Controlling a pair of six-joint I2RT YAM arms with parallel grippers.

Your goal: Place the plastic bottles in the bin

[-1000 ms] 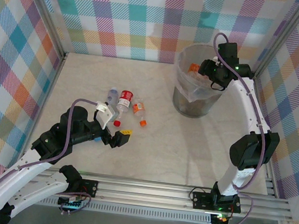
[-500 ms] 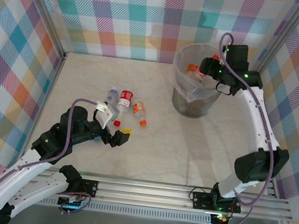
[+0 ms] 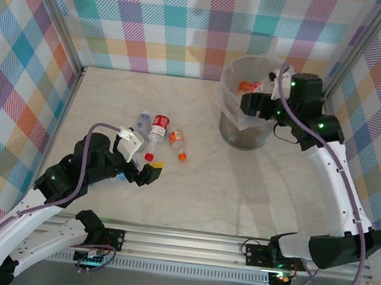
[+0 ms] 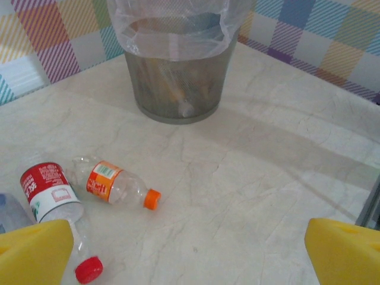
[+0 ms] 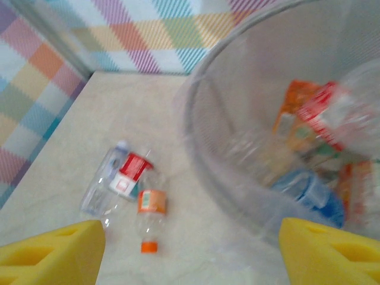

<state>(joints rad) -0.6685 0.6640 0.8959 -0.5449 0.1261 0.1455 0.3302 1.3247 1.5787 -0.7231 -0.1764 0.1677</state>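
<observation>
Three plastic bottles lie together left of centre on the table: a clear one (image 3: 143, 120), a red-labelled one (image 3: 157, 130) with a red cap, and an orange-labelled one (image 3: 177, 141) with an orange cap. My left gripper (image 3: 141, 175) hovers just near of them, open and holding nothing; its wrist view has the red-labelled bottle (image 4: 50, 190) and the orange-labelled bottle (image 4: 116, 184) ahead. The bin (image 3: 230, 130) stands at the back right with several bottles (image 5: 314, 196) inside. My right gripper (image 3: 249, 106) hangs over the bin's rim (image 5: 237, 119), open, nothing between its yellow pads (image 5: 50, 252).
Checked walls close the table on the left, back and right. A metal rail (image 3: 199, 244) runs along the near edge. Bare marble surface (image 3: 240, 190) lies between the loose bottles and the bin, and in front of the bin.
The right arm has swung out to the right, and its gripper has risen and shifted left and toward the near side over the bin. The left arm has drawn back slightly.
</observation>
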